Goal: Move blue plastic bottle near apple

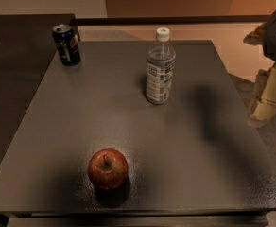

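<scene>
Standing upright on dark grey worktop [213, 174], back-centre: blue plastic bottle [160, 67]. Clear w/ bluish tint, white screw cap on top, white-grey printed label wrapped round lower body. Tallest item in view. Base flat on surface, nothing touching it.

Sitting near front edge, left of centre: apple [107, 168], round, dark red, short brown stem pointing up. Well apart from bottle, which is behind it and off to the right.

Parked at back-left corner of worktop: dark blue soda can [66, 45], upright, far from both bottle and apple.

Hanging at far right of view, out past worktop's right edge: end effector [268, 100], tan/beige parts, partly cut off by frame edge. Roughly level w/ bottle front-to-back. Bottle well to its left, clearly apart, no contact. Holding nothing visible. Open or closed: can't tell from this angle.

Lying on worktop btwn bottle and end effector: broad dark shadow [213, 112].
</scene>
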Controlling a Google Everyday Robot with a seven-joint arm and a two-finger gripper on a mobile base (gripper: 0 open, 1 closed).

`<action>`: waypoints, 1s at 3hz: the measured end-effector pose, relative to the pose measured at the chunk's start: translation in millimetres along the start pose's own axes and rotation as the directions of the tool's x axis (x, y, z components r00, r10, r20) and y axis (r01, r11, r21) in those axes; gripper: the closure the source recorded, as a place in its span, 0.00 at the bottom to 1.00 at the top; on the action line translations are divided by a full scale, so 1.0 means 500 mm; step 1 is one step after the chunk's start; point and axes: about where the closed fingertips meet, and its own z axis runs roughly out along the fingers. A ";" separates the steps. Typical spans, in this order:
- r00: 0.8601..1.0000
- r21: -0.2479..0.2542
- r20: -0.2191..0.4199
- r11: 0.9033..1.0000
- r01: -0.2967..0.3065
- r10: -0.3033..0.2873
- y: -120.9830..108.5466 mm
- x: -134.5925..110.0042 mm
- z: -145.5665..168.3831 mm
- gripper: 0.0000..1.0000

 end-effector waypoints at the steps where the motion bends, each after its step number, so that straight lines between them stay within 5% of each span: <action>1: 1.000 0.000 0.000 1.000 0.000 0.000 0.000 0.000 0.000 0.00; 2: 0.999 0.008 0.031 1.000 -0.019 0.019 -0.007 -0.012 0.006 0.00; 3: 0.988 -0.003 0.129 0.996 -0.086 0.086 -0.028 -0.031 0.031 0.00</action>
